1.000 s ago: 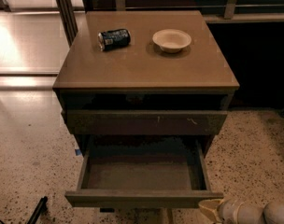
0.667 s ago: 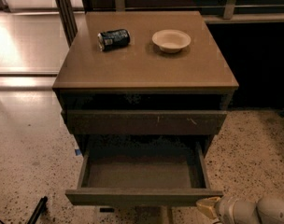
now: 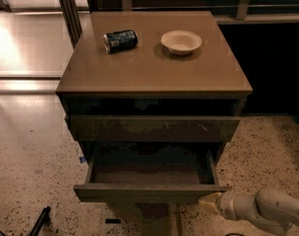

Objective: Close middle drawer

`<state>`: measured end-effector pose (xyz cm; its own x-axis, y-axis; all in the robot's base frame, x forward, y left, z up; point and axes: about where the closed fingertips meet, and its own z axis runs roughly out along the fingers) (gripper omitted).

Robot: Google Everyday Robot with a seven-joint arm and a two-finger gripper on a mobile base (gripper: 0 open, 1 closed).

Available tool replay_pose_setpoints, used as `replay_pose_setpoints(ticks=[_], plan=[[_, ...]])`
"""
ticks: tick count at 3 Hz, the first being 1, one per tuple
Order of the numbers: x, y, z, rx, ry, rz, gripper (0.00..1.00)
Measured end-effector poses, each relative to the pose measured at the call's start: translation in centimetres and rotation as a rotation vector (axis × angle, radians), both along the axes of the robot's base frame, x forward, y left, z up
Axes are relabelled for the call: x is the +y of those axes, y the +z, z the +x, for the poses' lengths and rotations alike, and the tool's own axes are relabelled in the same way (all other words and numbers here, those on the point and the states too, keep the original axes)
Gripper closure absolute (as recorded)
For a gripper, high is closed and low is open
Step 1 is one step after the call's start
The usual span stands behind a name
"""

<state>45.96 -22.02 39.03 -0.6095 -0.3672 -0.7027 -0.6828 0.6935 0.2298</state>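
The middle drawer [image 3: 150,192] of the dark wooden cabinet [image 3: 154,73] stands pulled well out, with its brownish inner floor [image 3: 149,173] showing. My gripper [image 3: 210,201] is at the bottom right, on a pale arm that comes in from the right edge. Its tip is at the right end of the drawer's front strip and seems to touch it. Above the drawer is another drawer front with pale scratch marks [image 3: 154,128], slightly out.
A dark can [image 3: 120,40] lies on its side on the cabinet top, with a pale bowl [image 3: 181,42] beside it. Speckled floor [image 3: 31,181] surrounds the cabinet. A black object [image 3: 39,221] lies on the floor at the lower left. A dark wall is at the right.
My gripper has moved forward and down to the drawer's front right corner. The middle drawer's front now sits a little further in toward the cabinet.
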Motion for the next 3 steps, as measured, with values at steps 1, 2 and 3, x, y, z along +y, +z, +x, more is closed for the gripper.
replay_pose_setpoints(ticks=[1, 2, 3], plan=[[0.1, 0.1, 1.1, -0.012, 0.02, -0.012, 1.0], [1.0, 1.0, 4.9, -0.052, 0.085, -0.049, 1.0], [1.0, 1.0, 4.6, -0.052, 0.085, -0.049, 1.0]])
